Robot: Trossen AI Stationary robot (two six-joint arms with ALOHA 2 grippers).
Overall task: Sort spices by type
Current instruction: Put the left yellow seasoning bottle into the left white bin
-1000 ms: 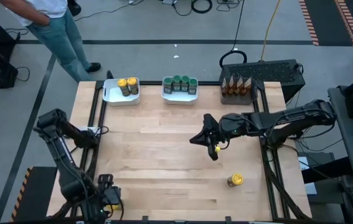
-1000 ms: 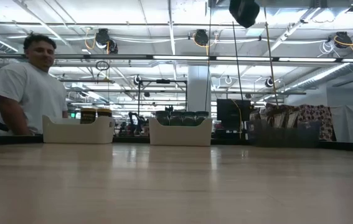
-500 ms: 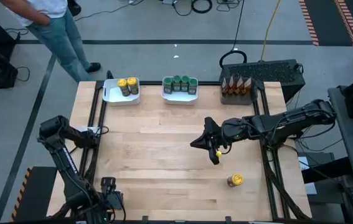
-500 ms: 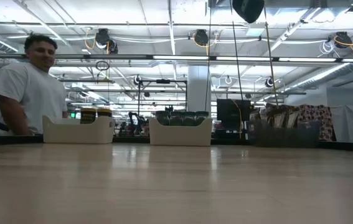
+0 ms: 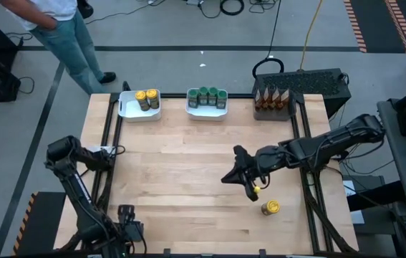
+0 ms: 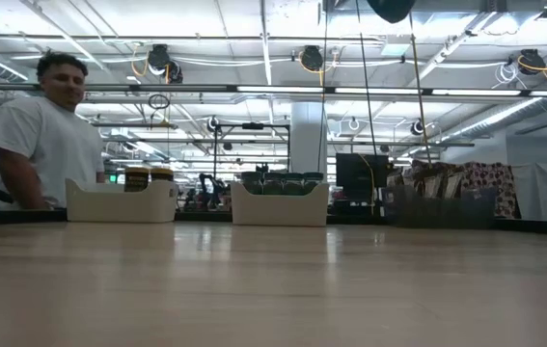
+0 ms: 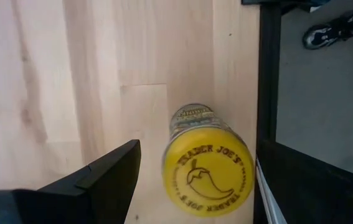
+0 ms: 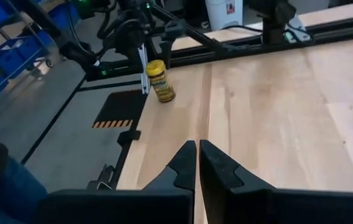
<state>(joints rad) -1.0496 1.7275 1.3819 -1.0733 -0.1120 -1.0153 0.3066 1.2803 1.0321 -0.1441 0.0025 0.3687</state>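
Sorted so far: yellow-lid jars (image 5: pixel 146 98) in left tray (image 5: pixel 125 112), green-lid jars (image 5: pixel 208 97) in middle tray (image 5: pixel 206 113), packets (image 5: pixel 273 99) in dark bin (image 5: pixel 317 79).

Remaining: loose jar (image 5: pixel 271 208) on the surface near my closed, empty right fingers (image 8: pixel 185 163); second loose jar (image 7: pixel 207 165) just beside my open left fingers (image 7: pixel 101 177).

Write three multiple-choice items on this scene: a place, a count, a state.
1. Where do the green-lidded jars stand?
A) in the middle tray at the table's far edge
B) loose at the near edge
C) on the floor

2. How many yellow-lidded jars are in the left white tray?
A) none
B) two
C) five

3. The right end effector is:
A) shut on a jar
B) wide open
C) shut, empty

Answers: A, the high view shows them there; B, two yellow lids show; C, its fingers meet with nothing between.
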